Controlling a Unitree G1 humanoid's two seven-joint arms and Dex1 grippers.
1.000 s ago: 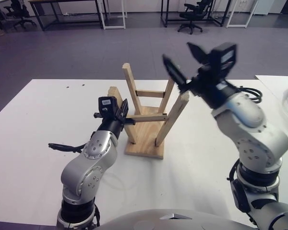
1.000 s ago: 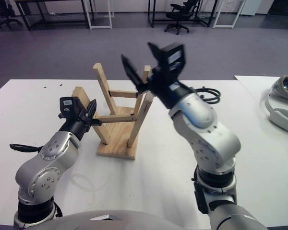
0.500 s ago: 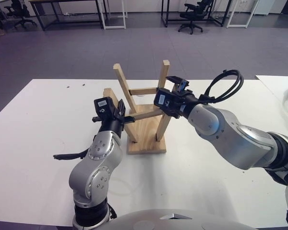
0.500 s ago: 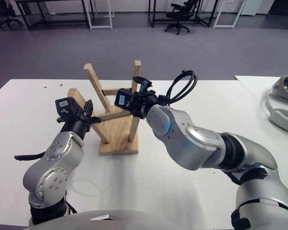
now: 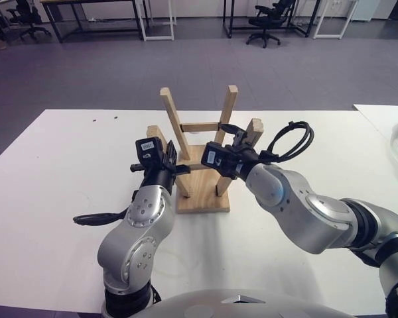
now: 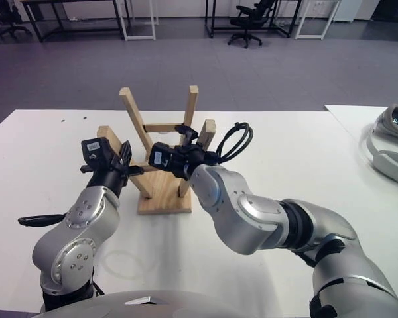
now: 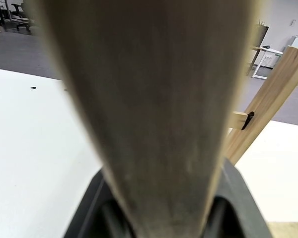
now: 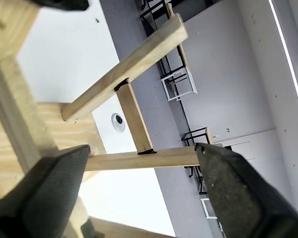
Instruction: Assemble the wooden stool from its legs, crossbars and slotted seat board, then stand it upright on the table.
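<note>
We saw bright, even overhead light on the white table around the stool. Shadows on the table beside the stool were faint and soft-edged. The floor behind the stool lay dimmer. A ceiling light strip glowed beyond the stool's legs.

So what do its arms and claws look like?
The left arm and right arm are silver shells with round joints. The left gripper and right gripper are black, two-fingered, each with a white label. A black cable loops off each.

Silver arms, trailing black cable
</note>
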